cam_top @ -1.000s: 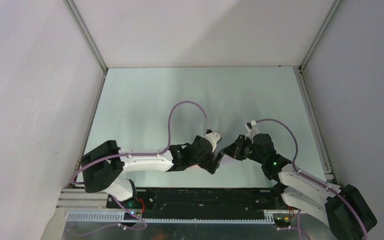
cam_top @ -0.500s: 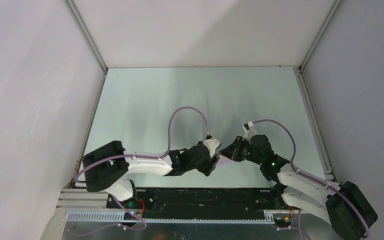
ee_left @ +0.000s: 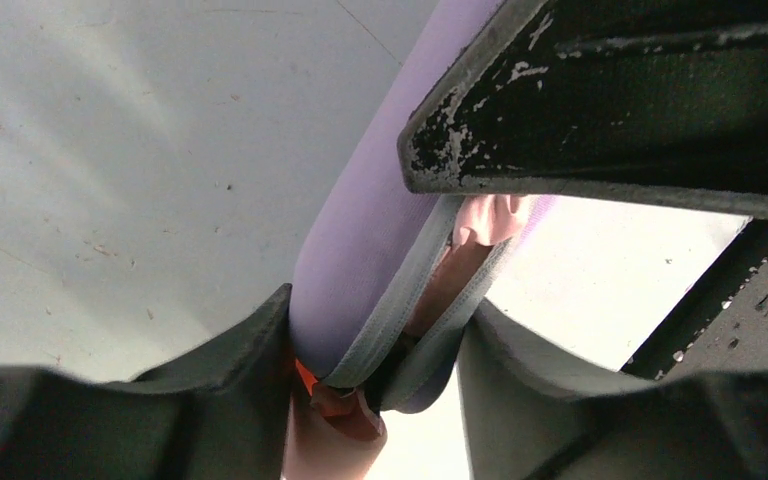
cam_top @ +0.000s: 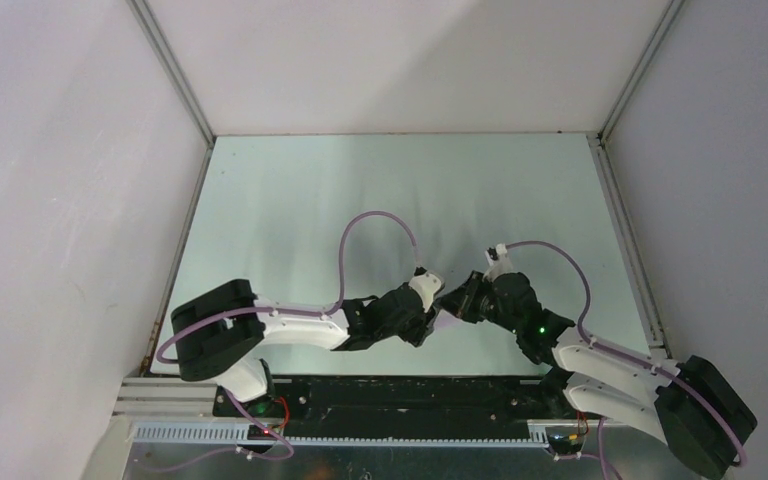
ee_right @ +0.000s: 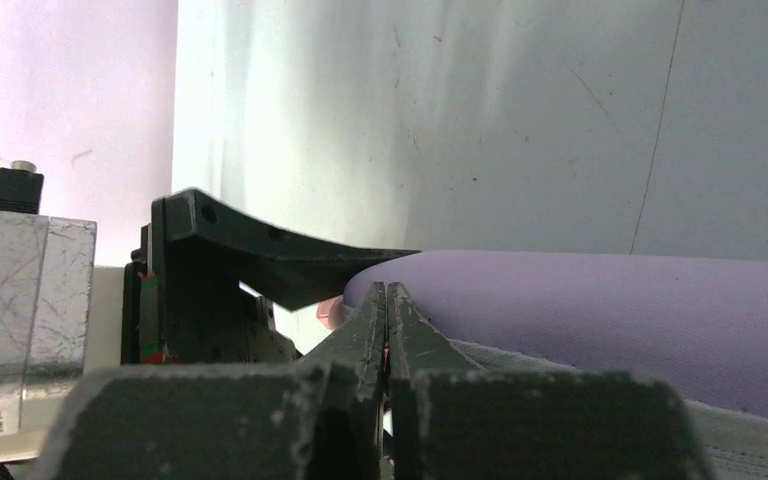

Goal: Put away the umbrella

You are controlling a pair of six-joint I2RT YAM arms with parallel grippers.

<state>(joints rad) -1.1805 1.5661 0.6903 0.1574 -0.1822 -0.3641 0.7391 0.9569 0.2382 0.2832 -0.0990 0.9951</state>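
Pale green desk between white walls: your two arms meet near its 6 o'clock edge. Your left jaws come in from 9 o'clock and are half open around the lilac case, with a finger on each side. The umbrella sits inside that case, and its salmon-pink fabric shows through the grey-edged opening. Your right jaws come in from 3 o'clock and are pressed together at the case's rim; you cannot tell whether they pinch anything
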